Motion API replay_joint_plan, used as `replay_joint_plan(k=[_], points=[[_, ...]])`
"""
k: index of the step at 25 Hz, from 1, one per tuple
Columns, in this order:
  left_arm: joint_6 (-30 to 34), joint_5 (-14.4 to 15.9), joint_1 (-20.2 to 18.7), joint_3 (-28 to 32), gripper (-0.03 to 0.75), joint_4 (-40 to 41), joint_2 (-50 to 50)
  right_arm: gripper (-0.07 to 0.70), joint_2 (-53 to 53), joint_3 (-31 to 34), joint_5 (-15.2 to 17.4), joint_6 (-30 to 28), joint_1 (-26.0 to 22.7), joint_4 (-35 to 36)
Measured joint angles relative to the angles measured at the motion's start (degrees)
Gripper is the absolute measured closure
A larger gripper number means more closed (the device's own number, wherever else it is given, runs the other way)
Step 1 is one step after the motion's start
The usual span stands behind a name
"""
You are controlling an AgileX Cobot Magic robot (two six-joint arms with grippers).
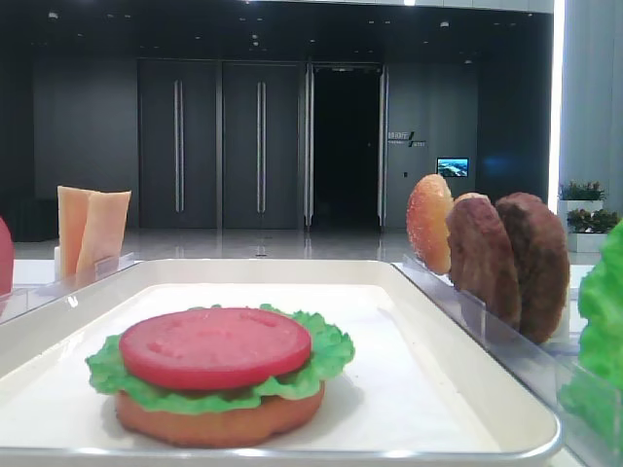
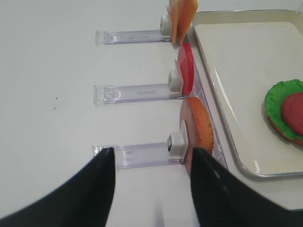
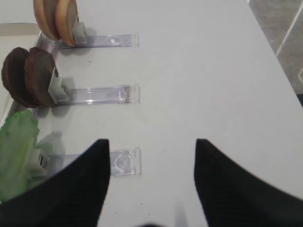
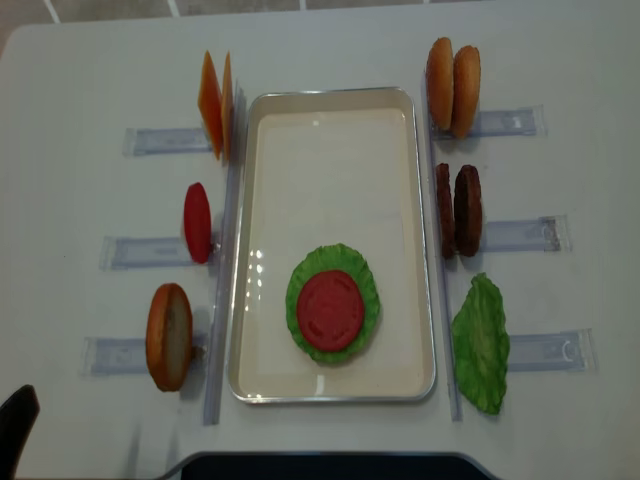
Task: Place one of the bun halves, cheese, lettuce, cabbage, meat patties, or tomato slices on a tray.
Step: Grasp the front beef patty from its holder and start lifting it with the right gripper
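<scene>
The white tray (image 4: 330, 130) lies mid-table. On it sits a stack: bun base (image 1: 219, 420), lettuce (image 4: 362, 300), then a tomato slice (image 4: 330, 308) on top. Two meat patties (image 4: 460, 210) stand on edge in a rack right of the tray, with two bun halves (image 4: 452, 72) behind them and a lettuce leaf (image 4: 481, 343) in front. Left of the tray stand cheese (image 4: 215, 102), another tomato slice (image 4: 197, 222) and a bun half (image 4: 168, 336). My left gripper (image 2: 152, 152) hovers open over the table beside that bun's rack. My right gripper (image 3: 151, 142) hovers open near the lettuce rack's outer end, empty.
Clear plastic racks (image 4: 515, 235) run outward from both long sides of the tray across the white table (image 4: 560, 430). A dark part of the left arm (image 4: 15, 425) shows at the near left corner.
</scene>
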Motion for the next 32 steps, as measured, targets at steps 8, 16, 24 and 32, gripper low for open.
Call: replay_joint_plan(k=[8,16,24,32], points=[[0.0,0.0,0.0,0.0,0.316,0.0,0.0,0.223,0.0,0.0,0.0,0.0,0.0,0.0],[0.0,0.0,0.0,0.0,0.316,0.0,0.0,0.223,0.0,0.0,0.0,0.0,0.0,0.0],[0.0,0.0,0.0,0.0,0.316,0.0,0.0,0.223,0.0,0.0,0.0,0.0,0.0,0.0],[0.0,0.0,0.0,0.0,0.316,0.0,0.0,0.223,0.0,0.0,0.0,0.0,0.0,0.0]])
